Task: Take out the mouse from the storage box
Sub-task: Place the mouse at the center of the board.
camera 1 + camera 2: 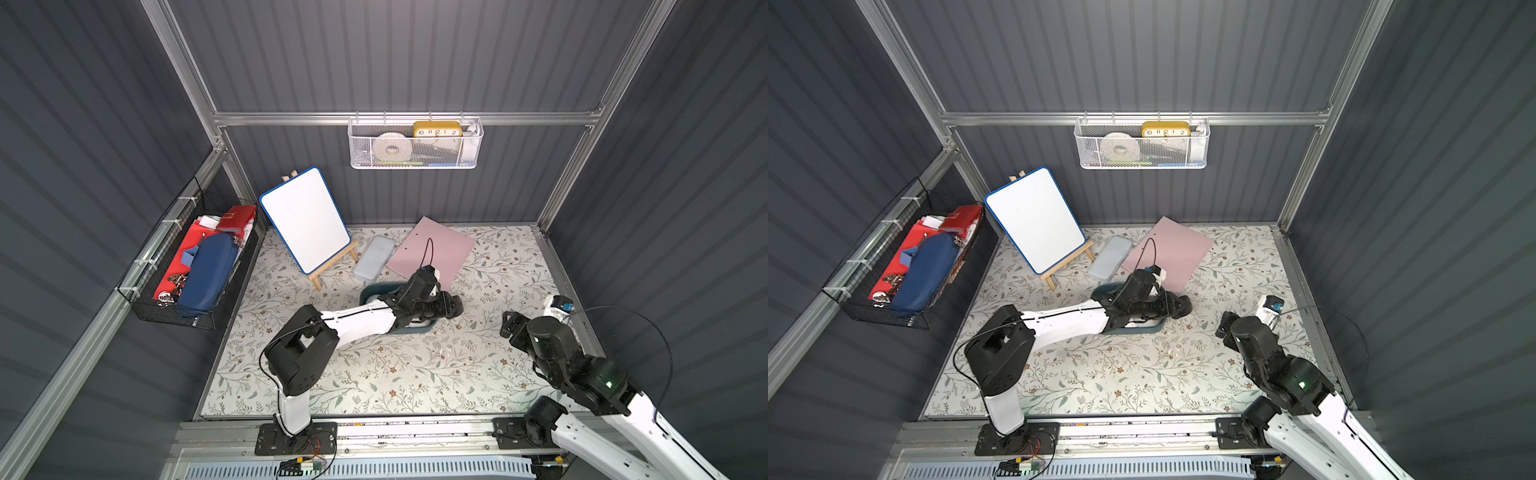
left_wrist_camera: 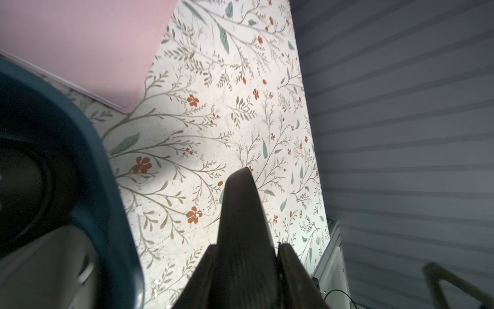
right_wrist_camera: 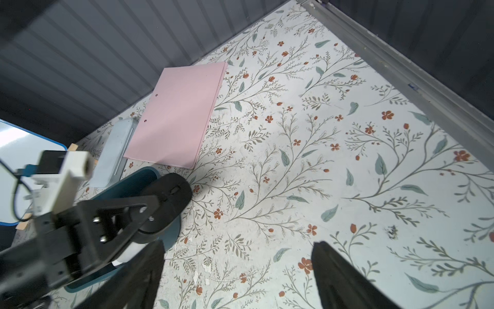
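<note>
Mouse [image 3: 175, 191], black, sits clamped in the left gripper [image 1: 451, 307] at the storage box [image 1: 415, 331] rim, mid-frame; right gripper [image 3: 238, 246] gapes empty.

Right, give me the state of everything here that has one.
Shallow teal-blue plastic storage box: uncovered, white mouse inside.
Left hand: shut on the black computer mouse, just outside that box.
Right hand: open, empty.
Blue-framed whiteboard: blank, propped on its wooden easel.
Pink flat folder: closed, lying flat.
</note>
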`<state>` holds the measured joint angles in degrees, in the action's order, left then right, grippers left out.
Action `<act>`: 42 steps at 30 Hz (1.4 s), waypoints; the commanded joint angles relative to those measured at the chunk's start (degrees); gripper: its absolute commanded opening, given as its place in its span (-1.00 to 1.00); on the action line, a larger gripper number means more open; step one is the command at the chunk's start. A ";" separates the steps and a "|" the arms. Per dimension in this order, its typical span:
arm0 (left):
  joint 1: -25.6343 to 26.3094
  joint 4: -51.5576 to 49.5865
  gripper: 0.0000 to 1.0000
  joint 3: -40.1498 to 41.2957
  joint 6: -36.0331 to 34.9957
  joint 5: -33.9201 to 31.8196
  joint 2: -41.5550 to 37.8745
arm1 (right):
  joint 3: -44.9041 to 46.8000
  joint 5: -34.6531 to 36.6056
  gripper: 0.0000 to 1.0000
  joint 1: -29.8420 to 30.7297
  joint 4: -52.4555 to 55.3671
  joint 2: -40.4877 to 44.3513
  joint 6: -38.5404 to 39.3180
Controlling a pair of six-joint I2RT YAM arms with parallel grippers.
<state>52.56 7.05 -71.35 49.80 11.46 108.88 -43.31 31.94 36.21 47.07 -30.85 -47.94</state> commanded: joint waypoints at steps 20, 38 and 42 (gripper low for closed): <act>4.49 -15.74 -0.31 -20.11 -3.03 -1.12 17.83 | 2.34 1.88 0.80 -0.05 5.41 4.07 -2.02; 4.93 -17.33 0.39 -17.61 -1.92 -8.06 14.56 | 3.31 0.93 0.80 -0.02 4.15 3.80 -2.19; 5.43 -18.47 0.58 -18.18 -3.40 -10.26 11.79 | 2.90 0.48 0.80 0.00 3.90 3.34 -1.98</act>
<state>57.76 -9.04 -89.52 47.81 4.27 125.14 -40.77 32.47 36.21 50.96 -27.14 -49.71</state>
